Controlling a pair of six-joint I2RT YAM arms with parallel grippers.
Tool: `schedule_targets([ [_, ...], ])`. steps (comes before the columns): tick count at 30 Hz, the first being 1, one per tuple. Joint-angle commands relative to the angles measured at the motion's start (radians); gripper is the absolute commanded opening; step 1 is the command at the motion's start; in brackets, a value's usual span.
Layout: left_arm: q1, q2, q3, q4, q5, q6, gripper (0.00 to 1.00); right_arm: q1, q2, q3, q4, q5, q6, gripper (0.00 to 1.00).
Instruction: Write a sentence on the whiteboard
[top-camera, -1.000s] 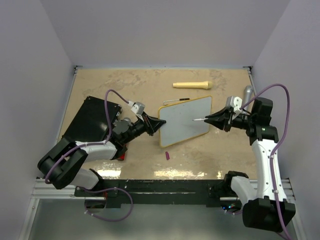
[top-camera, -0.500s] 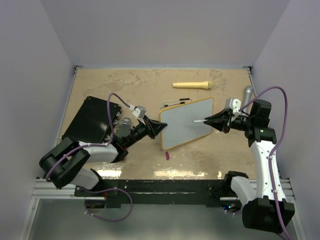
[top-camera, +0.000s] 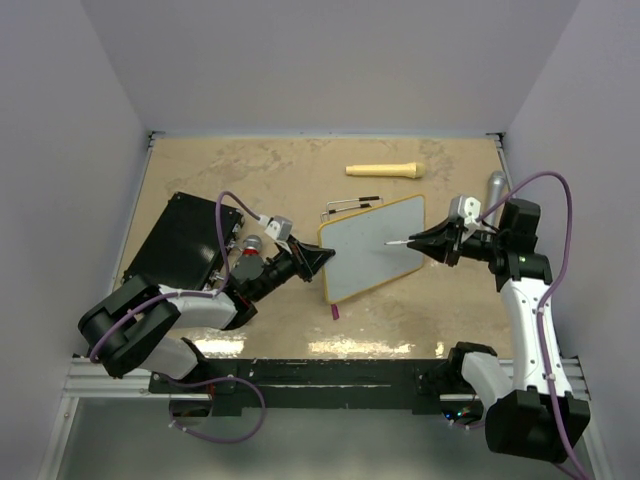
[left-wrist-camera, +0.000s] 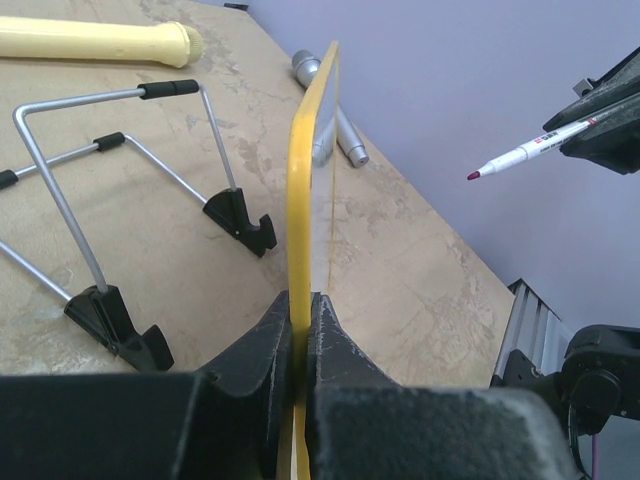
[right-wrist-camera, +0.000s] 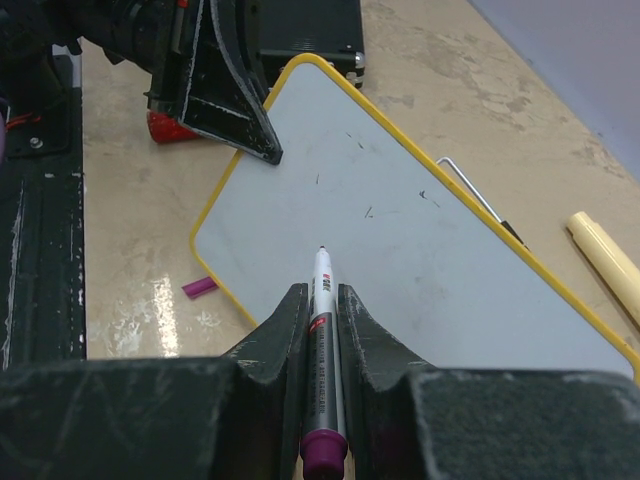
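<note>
Jaws, left: the left gripper (left-wrist-camera: 303, 310) is closed tight on the yellow rim of the whiteboard (top-camera: 372, 245), one finger on each face.
Jaws, right: the right gripper (top-camera: 425, 240) is clamped around a marker (right-wrist-camera: 322, 300), whose magenta end sits near the camera and whose tip points forward.
Left arm pose: folded low, with the elbow at the near left. The forearm reaches rightward past the near corner of the black case (top-camera: 180, 240), and the wrist points at the board's left edge.
Right arm pose: it rises from its base at the near right, then bends at the wrist so the gripper points left across the table (top-camera: 250, 170) toward the board.
Whiteboard: at mid-table between the two grippers, pinched at its left edge. The left wrist view shows it edge-on and standing upright, with its face turned toward the right arm. I cannot tell whether its lower edge rests on the table.
Board face: pale, with a few tiny dark specks.
Marker tip: aimed at the board's face. From the left wrist it shows apart from the board, in the air.
Wire stand (left-wrist-camera: 240, 220): on the table just behind the board, with black feet.
Magenta cap (top-camera: 335, 310): lying by the board's near corner.
Yellow cylinder (top-camera: 385, 169): lying at the far side, well apart from the board.
Silver cylinder (top-camera: 495, 185): at the far right, beside the right arm.
</note>
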Motion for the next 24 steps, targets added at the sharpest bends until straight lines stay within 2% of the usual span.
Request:
schedule_targets([
  [1,-0.006,-0.015,-0.022,0.012,-0.041,0.002,0.0,0.004,0.002,-0.003,-0.042,0.008,-0.058,0.0],
  [6,-0.017,-0.01,-0.018,0.022,-0.045,-0.008,0.0,0.033,0.013,0.003,-0.036,0.053,-0.069,0.0],
  [9,-0.023,0.0,-0.01,0.028,-0.044,-0.016,0.0,0.085,0.023,0.008,0.03,0.126,0.0,0.0],
  [17,-0.043,0.016,0.014,0.007,-0.073,-0.051,0.0,0.23,0.045,0.048,0.067,0.244,0.023,0.0],
  [20,-0.046,0.02,0.048,-0.073,-0.078,-0.077,0.0,0.256,0.053,0.063,0.057,0.255,0.008,0.0],
  [24,-0.046,0.022,0.037,-0.047,-0.108,-0.1,0.0,0.276,0.045,0.066,0.061,0.248,0.001,0.0],
])
